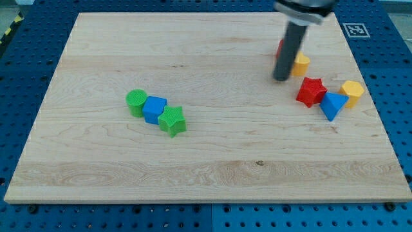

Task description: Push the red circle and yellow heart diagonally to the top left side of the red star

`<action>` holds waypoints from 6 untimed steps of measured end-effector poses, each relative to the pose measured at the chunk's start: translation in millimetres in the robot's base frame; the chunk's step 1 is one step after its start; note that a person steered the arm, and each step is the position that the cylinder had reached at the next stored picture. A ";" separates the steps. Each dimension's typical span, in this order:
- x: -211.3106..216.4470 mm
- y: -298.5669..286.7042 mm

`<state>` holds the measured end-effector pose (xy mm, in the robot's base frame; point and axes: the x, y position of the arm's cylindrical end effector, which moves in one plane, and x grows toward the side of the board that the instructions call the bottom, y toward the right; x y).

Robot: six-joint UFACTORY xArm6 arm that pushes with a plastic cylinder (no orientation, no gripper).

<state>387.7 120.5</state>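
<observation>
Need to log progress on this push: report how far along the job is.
Done: the red circle, mostly hidden behind the rod, and the yellow heart already lie up-left of the red star. In hand: my tip rests just left of the heart, below the circle. Left: little, perhaps a final nudge; I cannot tell whether circle and heart touch.

- Rod: straight, dark grey to black cylinder, smooth, slightly blurred in the frame.
- my tip [281, 79]: plain blunt end, same dark colour as the shaft.
- Upper mount: wider dark collar with a lighter grey band, cut off by the view's top.
</observation>
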 end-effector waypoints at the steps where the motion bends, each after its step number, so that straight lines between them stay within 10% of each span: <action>1: -0.6 9.6; 4: -12.9 110.6; 6: -18.5 43.3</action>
